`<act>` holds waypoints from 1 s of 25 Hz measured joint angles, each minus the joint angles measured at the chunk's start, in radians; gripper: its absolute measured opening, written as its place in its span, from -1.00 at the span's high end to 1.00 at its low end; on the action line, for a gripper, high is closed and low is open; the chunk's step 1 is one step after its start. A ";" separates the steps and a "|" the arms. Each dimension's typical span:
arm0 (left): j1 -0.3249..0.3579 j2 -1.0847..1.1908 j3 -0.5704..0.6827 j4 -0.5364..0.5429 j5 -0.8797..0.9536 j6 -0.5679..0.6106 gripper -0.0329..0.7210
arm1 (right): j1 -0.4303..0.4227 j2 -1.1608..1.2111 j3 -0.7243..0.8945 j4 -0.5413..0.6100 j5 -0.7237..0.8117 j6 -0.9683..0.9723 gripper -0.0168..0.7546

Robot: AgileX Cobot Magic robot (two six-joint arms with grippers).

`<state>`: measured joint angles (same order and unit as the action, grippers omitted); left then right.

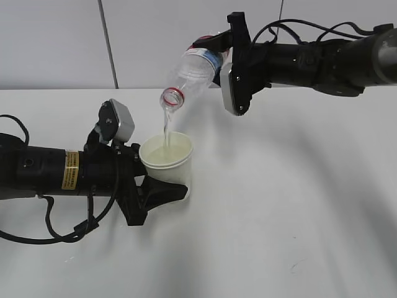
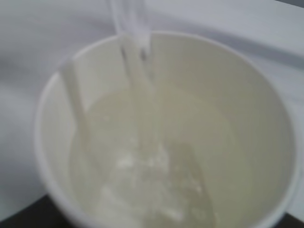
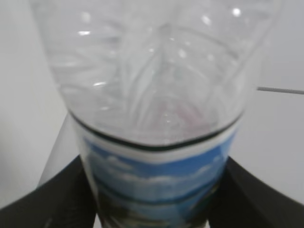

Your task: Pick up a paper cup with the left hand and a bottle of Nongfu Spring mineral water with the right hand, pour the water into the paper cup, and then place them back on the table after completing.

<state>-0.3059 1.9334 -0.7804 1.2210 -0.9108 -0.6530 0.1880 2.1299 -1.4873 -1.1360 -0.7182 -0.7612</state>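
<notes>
My left gripper [image 1: 166, 191] is shut on the white paper cup [image 1: 166, 160] and holds it upright just above the white table [image 1: 285, 211]. My right gripper [image 1: 214, 53] is shut on the clear bottle [image 1: 192, 73] with a blue label, tilted mouth-down to the left over the cup. A thin stream of water [image 1: 165, 127] falls from the red-ringed mouth [image 1: 172, 98] into the cup. In the left wrist view the cup [image 2: 256, 118] fills the frame, part full, with the stream [image 2: 135, 52] splashing in. In the right wrist view the bottle [image 3: 156, 95] sits between the black fingers [image 3: 57, 199].
A grey wall [image 1: 56, 37] with a vertical seam stands behind the table. Black cables [image 1: 56, 233] loop from the left arm onto the table at the front left.
</notes>
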 joint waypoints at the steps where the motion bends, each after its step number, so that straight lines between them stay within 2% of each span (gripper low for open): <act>1: 0.000 0.000 0.000 -0.005 0.000 0.004 -0.18 | 0.000 0.000 0.000 -0.009 0.000 0.039 -0.18; 5: 0.000 0.000 0.000 -0.049 0.001 0.051 -0.17 | 0.000 0.000 0.014 -0.061 -0.002 0.200 -0.18; 11: 0.000 0.001 0.000 -0.116 0.012 0.121 -0.16 | 0.000 0.000 0.019 -0.076 -0.002 0.566 -0.18; 17: 0.000 0.001 0.000 -0.186 0.077 0.158 -0.15 | 0.000 0.000 0.020 0.001 0.006 1.064 -0.18; 20: 0.000 0.006 0.000 -0.211 0.078 0.163 -0.15 | 0.000 0.000 0.020 0.006 0.026 1.205 -0.18; 25: 0.003 0.066 0.000 -0.220 0.021 0.184 -0.15 | 0.000 0.001 0.024 0.014 0.041 1.333 -0.18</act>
<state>-0.3029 1.9997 -0.7804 1.0013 -0.8900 -0.4692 0.1880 2.1305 -1.4638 -1.1223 -0.6775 0.5717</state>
